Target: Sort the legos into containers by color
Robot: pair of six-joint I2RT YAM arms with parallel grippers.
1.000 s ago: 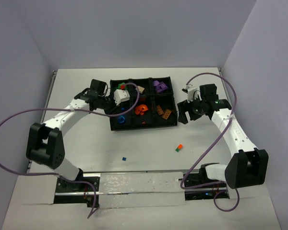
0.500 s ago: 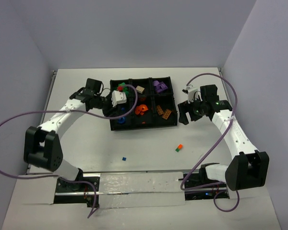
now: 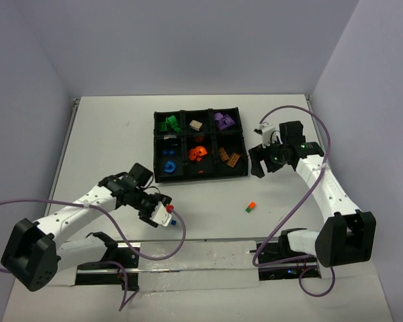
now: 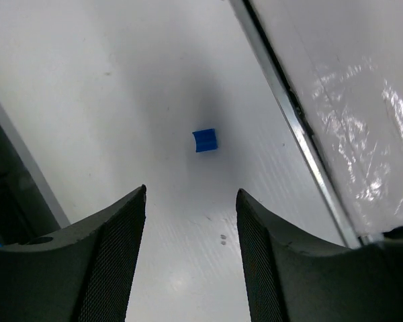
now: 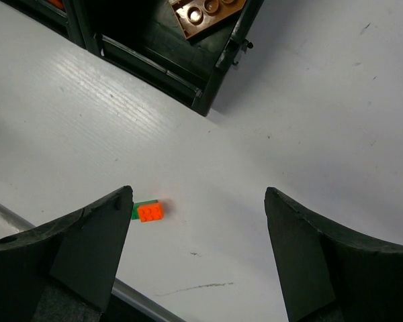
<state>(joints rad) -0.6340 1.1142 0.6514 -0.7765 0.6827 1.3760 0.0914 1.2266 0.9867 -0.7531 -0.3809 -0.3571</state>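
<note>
The black tray [image 3: 154,144] holds sorted legos: green [image 3: 169,123], tan [image 3: 195,125] and purple [image 3: 222,121] in the back row, blue [image 3: 168,165], orange [image 3: 198,153] and brown [image 3: 232,158] in the front row. A loose blue brick [image 4: 204,140] lies on the table just ahead of my left gripper [image 4: 191,194], which is open and empty. My right gripper [image 5: 198,194] hangs open and empty beside the tray's right front corner [image 5: 215,74]. An orange brick [image 5: 150,212] lies against a green one [image 5: 142,204] near its left finger; these are the orange brick [image 3: 252,204] and green brick [image 3: 248,210] in the top view.
A metal rail with shiny plastic sheeting [image 4: 336,100] runs along the near table edge, close to the blue brick. Purple cables [image 3: 309,174] loop around both arms. Walls close in the table on the left, right and far sides.
My left arm swung from over the tray down to the front of the table by the blue brick, and its jaws opened wider. The right arm stayed put.
</note>
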